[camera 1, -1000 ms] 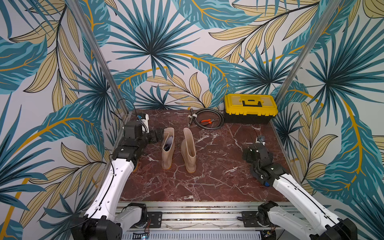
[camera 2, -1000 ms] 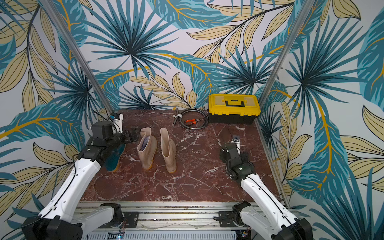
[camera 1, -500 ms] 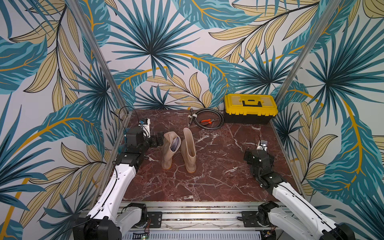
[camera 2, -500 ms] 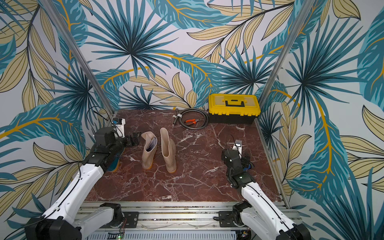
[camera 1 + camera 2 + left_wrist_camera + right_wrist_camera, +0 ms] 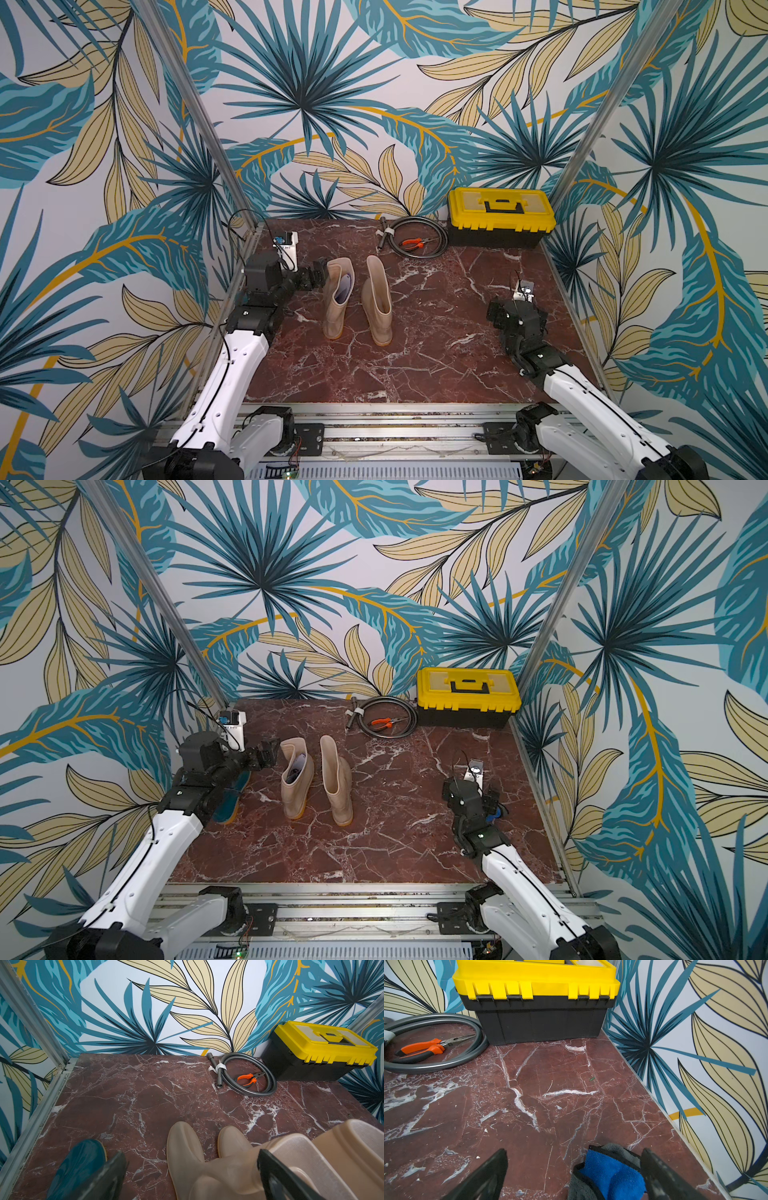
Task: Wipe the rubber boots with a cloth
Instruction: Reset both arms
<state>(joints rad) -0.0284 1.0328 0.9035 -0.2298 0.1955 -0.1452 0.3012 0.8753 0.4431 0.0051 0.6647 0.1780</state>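
Observation:
Two beige rubber boots (image 5: 338,299) (image 5: 378,309) stand upright side by side left of the middle, seen in both top views. A dark teal boot (image 5: 232,800) stands on the floor under my left arm; its toe (image 5: 81,1159) shows in the left wrist view. My left gripper (image 5: 191,1155) (image 5: 320,274) is open at the top of the nearer beige boot (image 5: 185,1153), whose shaft is to the right of the fingers. The cloth (image 5: 610,1174), blue and grey with a black edge, lies crumpled on the floor. My right gripper (image 5: 574,1153) is open above it, one finger close beside it.
A yellow and black toolbox (image 5: 500,216) stands at the back right. Beside it lie a coiled grey hose (image 5: 415,239) and orange-handled pliers (image 5: 413,242). Leaf-patterned walls enclose the red marble floor (image 5: 436,357) on three sides.
My left gripper has stayed at the top of the nearer beige boot, whose shaft leaned and then straightened. My right arm shifted only slightly.

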